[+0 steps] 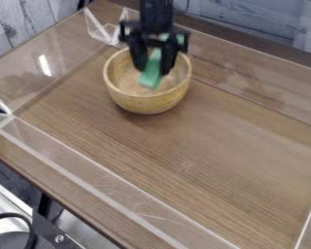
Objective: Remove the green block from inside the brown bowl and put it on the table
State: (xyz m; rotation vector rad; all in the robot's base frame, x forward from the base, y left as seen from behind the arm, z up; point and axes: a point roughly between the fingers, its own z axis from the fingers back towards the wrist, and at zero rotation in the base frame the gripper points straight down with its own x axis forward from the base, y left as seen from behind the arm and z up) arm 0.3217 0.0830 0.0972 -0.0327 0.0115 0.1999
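Gripper (155,60) hangs straight down over the brown bowl (145,92), its black fingers pinched on the green block (153,68), one on each side. The block stands more or less upright between them, its lower end hanging within the bowl's opening, seemingly off the bowl's floor, though from this angle I cannot say for certain that it has cleared the rim. The picture is a little smeared around the arm, so the exact line of the fingertips is hard to read, but the green shows plainly between the two dark fingers.

The bowl sits toward the far side of the table (185,165), and from the bowl toward the near edge lies a long run of bare wood grain, fenced by a clear plastic barrier (28,136) at the edges.

As I judge it, the grasp is done and the lift out of the bowl is under way, so roughly the first half of the job is in hand. What is left: carry the block sideways past the bowl's rim, lower it onto the bare wood beside the bowl, and let go.
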